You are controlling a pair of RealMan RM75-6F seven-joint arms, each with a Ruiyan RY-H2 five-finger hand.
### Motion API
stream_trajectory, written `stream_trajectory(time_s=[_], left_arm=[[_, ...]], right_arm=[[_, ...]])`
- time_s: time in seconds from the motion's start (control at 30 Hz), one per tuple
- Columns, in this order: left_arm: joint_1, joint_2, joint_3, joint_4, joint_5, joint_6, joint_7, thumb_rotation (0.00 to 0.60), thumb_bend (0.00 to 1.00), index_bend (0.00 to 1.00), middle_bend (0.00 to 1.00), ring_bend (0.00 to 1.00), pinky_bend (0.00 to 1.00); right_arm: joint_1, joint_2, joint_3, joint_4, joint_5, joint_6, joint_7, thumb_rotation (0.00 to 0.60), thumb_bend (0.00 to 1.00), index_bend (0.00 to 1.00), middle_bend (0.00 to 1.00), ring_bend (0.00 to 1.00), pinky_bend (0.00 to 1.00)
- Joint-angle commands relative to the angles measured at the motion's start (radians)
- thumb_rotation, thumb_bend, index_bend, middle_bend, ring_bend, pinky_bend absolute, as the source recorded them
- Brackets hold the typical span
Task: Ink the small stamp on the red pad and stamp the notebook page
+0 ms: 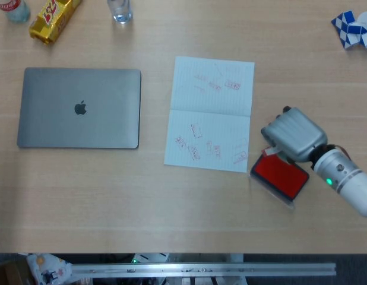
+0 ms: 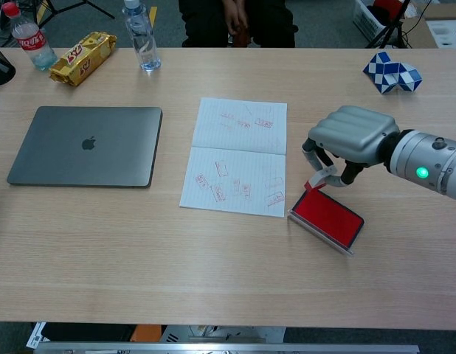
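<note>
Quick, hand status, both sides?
Left hand: not in view in either camera.
Right hand: pinching the small stamp, raised just above the red pad.
</note>
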Motion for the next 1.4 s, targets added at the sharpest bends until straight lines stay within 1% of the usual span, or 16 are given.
stream_trajectory(time_s=[0.03, 0.13, 0.27, 0.47, 0.7, 1.0, 1.4], left_arm=[[0.000, 0.002, 0.002, -0.004, 0.004, 0.000, 0.001, 0.600, 0.21, 0.00, 0.00, 0.01, 0.02], [0.001, 0.004, 0.005, -0.008, 0.008, 0.000, -0.007, 0.600, 0.21, 0.00, 0.00, 0.01, 0.02], [0.002, 0.009, 0.008, -0.009, 0.011, -0.001, -0.011, 0.600, 0.21, 0.00, 0.00, 0.01, 0.02], [0.007, 0.013, 0.009, -0.007, 0.009, 0.004, -0.019, 0.600, 0.21, 0.00, 0.00, 0.01, 0.02], [0.009, 0.014, 0.009, -0.001, 0.005, 0.001, -0.026, 0.600, 0.21, 0.00, 0.00, 0.01, 0.02], [0.009, 0.015, 0.011, 0.011, 0.000, -0.006, -0.039, 0.600, 0.21, 0.00, 0.00, 0.01, 0.02], [0.012, 0.024, 0.014, 0.014, -0.013, -0.018, -0.048, 0.600, 0.21, 0.00, 0.00, 0.01, 0.02]], right_arm=[[0.031, 0.005, 0.034, 0.003, 0.048, -0.015, 0.006, 0.600, 0.42, 0.81, 0.67, 0.53, 0.37], [0.071, -0.025, 0.063, 0.035, 0.125, -0.032, -0.011, 0.600, 0.42, 0.81, 0.67, 0.53, 0.37], [0.121, -0.083, 0.088, 0.083, 0.222, -0.042, -0.040, 0.600, 0.42, 0.82, 0.67, 0.54, 0.37], [0.200, -0.171, 0.106, 0.154, 0.352, -0.038, -0.100, 0.600, 0.42, 0.82, 0.68, 0.55, 0.37], [0.268, -0.256, 0.117, 0.204, 0.423, -0.013, -0.149, 0.600, 0.45, 0.83, 0.69, 0.57, 0.37], [0.324, -0.355, 0.128, 0.283, 0.486, 0.010, -0.187, 0.600, 0.47, 0.85, 0.71, 0.59, 0.37], [0.369, -0.444, 0.128, 0.380, 0.570, -0.002, -0.216, 0.600, 0.47, 0.85, 0.72, 0.60, 0.37]])
